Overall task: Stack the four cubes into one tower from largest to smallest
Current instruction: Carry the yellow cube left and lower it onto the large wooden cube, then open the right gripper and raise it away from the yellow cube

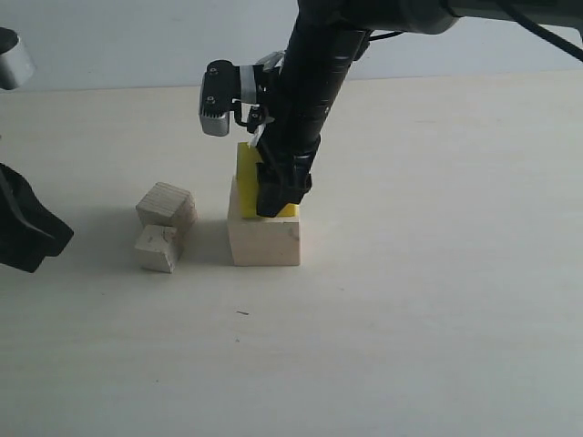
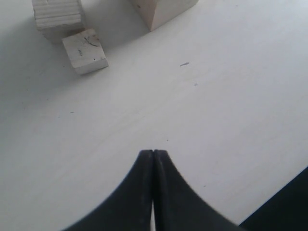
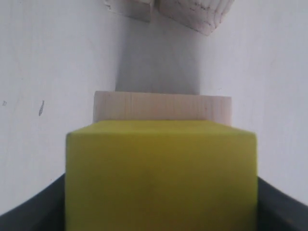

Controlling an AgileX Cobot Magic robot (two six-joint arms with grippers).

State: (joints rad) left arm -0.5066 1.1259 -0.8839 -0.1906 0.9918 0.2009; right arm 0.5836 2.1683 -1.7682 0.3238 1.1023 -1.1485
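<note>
The large pale wood cube (image 1: pixel 264 241) stands on the table. On its top sits the yellow cube (image 1: pixel 246 168), with my right gripper (image 1: pixel 273 193) shut on it from above. In the right wrist view the yellow cube (image 3: pixel 161 173) fills the space between the dark fingers (image 3: pixel 281 204), and the large cube (image 3: pixel 161 106) shows just beyond it. To the left, the striped-grain cube (image 1: pixel 167 203) and the small chipped cube (image 1: pixel 157 248) lie touching each other. My left gripper (image 2: pixel 153 153) is shut and empty over bare table, apart from all the cubes.
The left arm (image 1: pixel 27 228) is held well above the table's left edge. A grey cylinder (image 1: pixel 11 56) shows at the top left. The pale tabletop (image 1: pixel 437 273) spreads to the right and front of the cubes.
</note>
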